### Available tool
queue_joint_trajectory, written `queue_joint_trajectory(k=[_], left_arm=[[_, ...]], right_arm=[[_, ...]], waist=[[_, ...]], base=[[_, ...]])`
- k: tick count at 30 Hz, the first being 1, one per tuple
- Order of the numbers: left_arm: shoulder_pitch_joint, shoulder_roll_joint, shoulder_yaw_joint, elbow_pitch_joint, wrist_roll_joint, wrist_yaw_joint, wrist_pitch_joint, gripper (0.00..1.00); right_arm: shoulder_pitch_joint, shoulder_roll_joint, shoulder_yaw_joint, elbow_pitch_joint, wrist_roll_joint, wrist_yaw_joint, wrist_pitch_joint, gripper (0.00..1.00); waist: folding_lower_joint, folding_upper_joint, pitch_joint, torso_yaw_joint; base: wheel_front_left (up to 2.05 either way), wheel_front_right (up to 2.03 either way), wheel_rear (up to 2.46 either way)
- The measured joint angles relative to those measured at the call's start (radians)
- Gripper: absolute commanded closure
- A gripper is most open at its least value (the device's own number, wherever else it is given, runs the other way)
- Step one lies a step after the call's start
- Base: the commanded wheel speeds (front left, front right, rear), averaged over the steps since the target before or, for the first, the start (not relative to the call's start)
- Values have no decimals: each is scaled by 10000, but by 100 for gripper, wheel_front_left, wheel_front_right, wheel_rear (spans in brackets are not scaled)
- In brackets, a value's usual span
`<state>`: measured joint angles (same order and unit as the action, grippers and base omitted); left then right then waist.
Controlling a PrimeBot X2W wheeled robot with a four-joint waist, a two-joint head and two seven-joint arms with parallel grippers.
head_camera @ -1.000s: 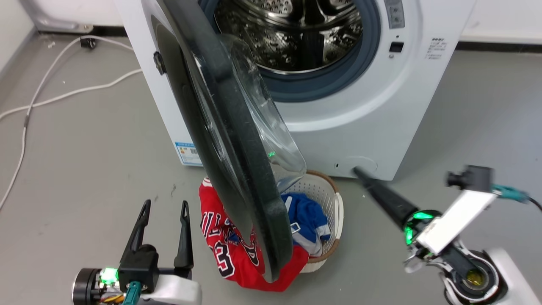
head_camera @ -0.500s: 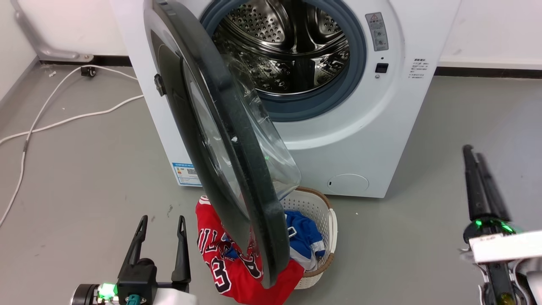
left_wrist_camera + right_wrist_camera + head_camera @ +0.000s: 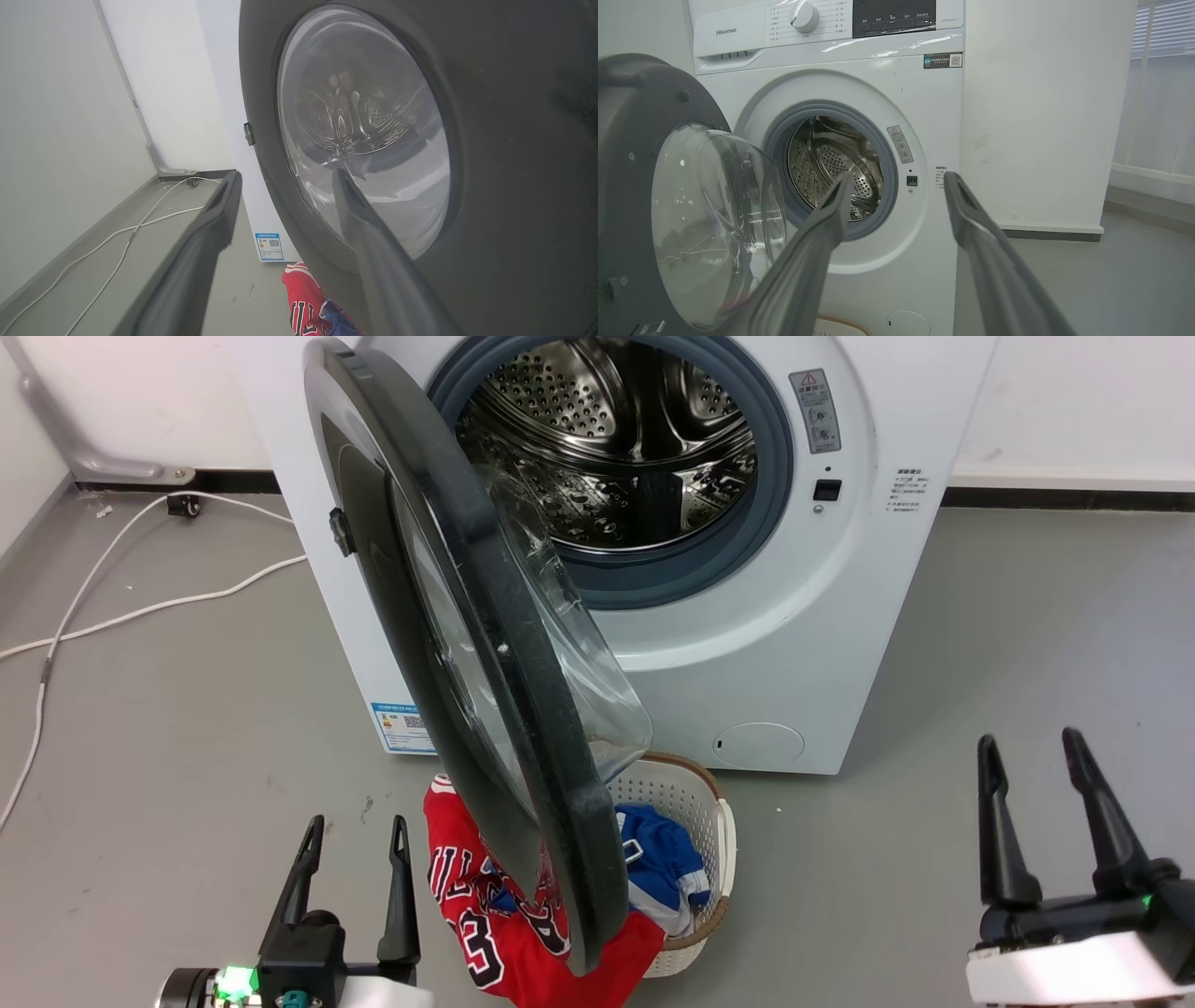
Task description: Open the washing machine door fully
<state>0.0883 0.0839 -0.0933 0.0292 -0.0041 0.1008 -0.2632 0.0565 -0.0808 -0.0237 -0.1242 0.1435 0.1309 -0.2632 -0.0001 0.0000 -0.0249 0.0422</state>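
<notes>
At the bottom left of the head view, the left gripper stands with its two fingers spread and nothing between them, near the outer face of the washing machine door but apart from it; its wrist view looks straight into that glossy face and the glass. The right gripper is likewise spread and empty, low on the right and well apart from the door, with the inner side and its bulging bowl in front of it. The door hangs from the left side of the washing machine and stands roughly edge-on to the robot, about half open, with the drum exposed behind it. It probably has to swing further toward the robot's left. A slow, steady push on the black inner rim near the free edge would serve best, rather than on the glass, and the right arm looks better placed for it. The left gripper seems to sit in the sweep and would have to clear. Under the door's lower edge sits a laundry basket with a red jersey draped over it, which may catch an arm reaching low. To the left, the grey floor is open as far as the white cable.
</notes>
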Motion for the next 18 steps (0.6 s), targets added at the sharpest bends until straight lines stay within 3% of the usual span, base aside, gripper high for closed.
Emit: queue_joint_trajectory(k=[8,18], left_arm=[[-1,0,-2,19,-15,-2,0,0],[90,0,23,-10,-88,-58,0,0]], right_arm=[[766,278,-249,468,-769,2,-2,0],[1348,286,-222,884,-441,0,-2,0]], waist=[[1,0,-61,1],[1,0,-135,-35]], base=[[0,0,0],[0,0,0]])
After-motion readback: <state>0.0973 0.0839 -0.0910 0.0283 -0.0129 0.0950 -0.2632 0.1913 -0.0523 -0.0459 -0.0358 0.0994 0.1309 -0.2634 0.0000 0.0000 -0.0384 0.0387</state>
